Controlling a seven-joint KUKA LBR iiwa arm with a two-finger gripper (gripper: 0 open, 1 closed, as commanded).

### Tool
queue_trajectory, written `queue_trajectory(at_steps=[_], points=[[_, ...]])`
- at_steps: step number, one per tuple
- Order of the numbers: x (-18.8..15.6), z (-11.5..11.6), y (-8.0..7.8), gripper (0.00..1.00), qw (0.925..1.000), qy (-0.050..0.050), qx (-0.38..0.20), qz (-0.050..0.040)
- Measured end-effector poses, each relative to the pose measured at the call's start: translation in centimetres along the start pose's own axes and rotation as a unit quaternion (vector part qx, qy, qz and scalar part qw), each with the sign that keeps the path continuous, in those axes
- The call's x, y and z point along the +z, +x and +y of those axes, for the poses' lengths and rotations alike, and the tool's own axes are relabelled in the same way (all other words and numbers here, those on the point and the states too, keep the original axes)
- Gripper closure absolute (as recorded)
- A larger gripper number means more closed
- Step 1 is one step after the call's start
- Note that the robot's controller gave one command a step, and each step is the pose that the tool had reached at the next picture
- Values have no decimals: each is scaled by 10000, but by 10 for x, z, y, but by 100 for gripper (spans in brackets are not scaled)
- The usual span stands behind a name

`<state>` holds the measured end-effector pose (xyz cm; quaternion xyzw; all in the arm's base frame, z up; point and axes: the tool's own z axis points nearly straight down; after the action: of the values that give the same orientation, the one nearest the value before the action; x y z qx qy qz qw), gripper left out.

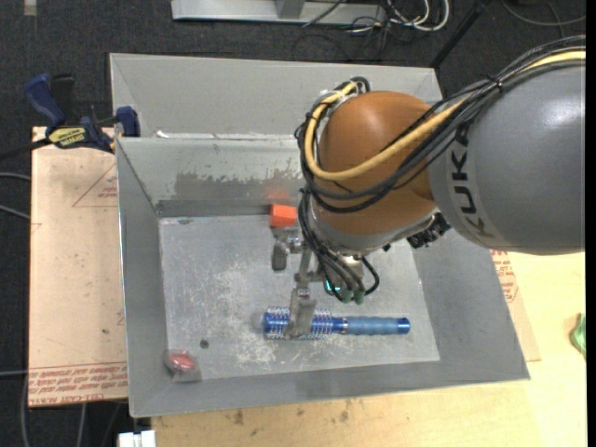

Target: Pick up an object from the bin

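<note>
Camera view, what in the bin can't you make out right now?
Blue brush-like tool: the pincer covers part of its bristled end.
Orange thing by the back wall: its right side is hidden by the arm.
Small pink thing, near-left corner: too small to identify.
Bin floor's back right: hidden under the arm's orange cover.

You had 3 loose things in 1 grey metal bin (140, 268), each a diff. kind, so 1 apiece. Count was: 1 blue brush (372, 325), w/ a bristled head and a smooth handle; 1 small orange block (282, 215); 1 pinkish lump (181, 362), too small for you to tell what it was. That gave you 1 brush, 1 block, 1 unknown item, total 3.
</note>
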<state>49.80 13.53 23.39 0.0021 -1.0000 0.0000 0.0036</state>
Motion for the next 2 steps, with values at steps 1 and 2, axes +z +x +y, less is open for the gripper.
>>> queue_trajectory(at_steps=[1, 2], points=[[168, -81, -12, 0, 9996, 5, -269, -5], [134, -66, 4, 0, 9755, 1, -2198, -43]])
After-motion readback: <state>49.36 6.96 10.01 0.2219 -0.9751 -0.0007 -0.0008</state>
